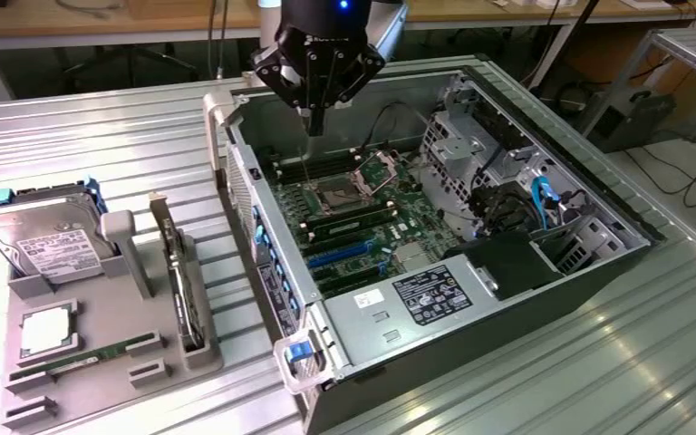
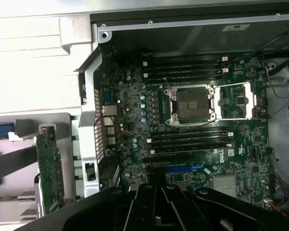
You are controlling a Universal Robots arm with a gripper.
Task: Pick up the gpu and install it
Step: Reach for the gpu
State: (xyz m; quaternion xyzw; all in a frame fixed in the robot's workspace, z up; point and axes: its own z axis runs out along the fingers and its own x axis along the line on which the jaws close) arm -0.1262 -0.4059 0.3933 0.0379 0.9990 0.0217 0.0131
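Note:
The gpu (image 1: 180, 276) stands on its long edge in a grey holder tray (image 1: 106, 385) at the exterior view's left, its silver bracket pointing away from the camera. My gripper (image 1: 315, 122) hangs over the far end of the open computer case (image 1: 590, 195), above the motherboard (image 1: 361, 213). It is well apart from the gpu, its fingers shut with nothing between them. In the wrist view the gpu (image 2: 50, 168) shows as a card on edge outside the case wall. The gripper (image 2: 153, 185) points down at the motherboard (image 2: 130, 96) near the memory slots (image 2: 183, 168).
On the tray are a silver hard drive (image 1: 48, 243) standing upright, a processor (image 1: 48, 328) and a green memory stick (image 1: 97, 351). The case holds an open CPU socket (image 1: 338, 195), blue slots (image 1: 345, 256), a power supply (image 1: 433, 294) and drive cages (image 1: 481, 136).

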